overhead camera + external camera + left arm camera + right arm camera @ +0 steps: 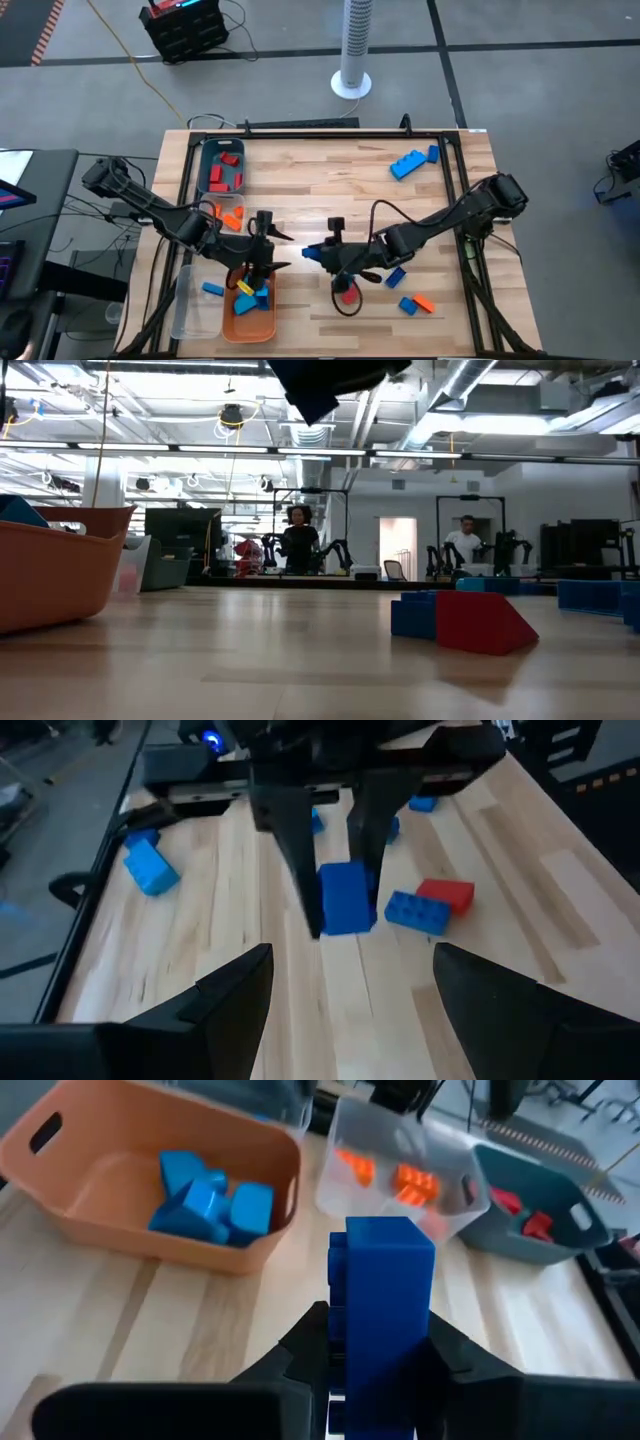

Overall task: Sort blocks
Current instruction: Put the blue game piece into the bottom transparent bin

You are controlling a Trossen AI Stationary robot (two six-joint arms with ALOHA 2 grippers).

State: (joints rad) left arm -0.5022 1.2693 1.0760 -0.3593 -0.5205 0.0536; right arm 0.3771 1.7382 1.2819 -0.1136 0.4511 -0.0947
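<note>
Centrally, right end effector point(380, 1355) gripping dark blue block point(382, 1320), left end effector point(350, 995) open, bare tabletop point(320, 180) beyond.

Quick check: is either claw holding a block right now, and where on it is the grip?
The right claw grips a dark blue block by its lower sides, most of it standing above the fingertips. The left claw is open over the tabletop, holding nothing.

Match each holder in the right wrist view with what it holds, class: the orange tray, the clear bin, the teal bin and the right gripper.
Holders:
1. orange tray
2. clear bin
3. teal bin
4. right gripper

Contents:
A. red blocks
B. dark blue block
C. light blue blocks
D. orange blocks

Pairs: 1-C, 2-D, 3-A, 4-B.
</note>
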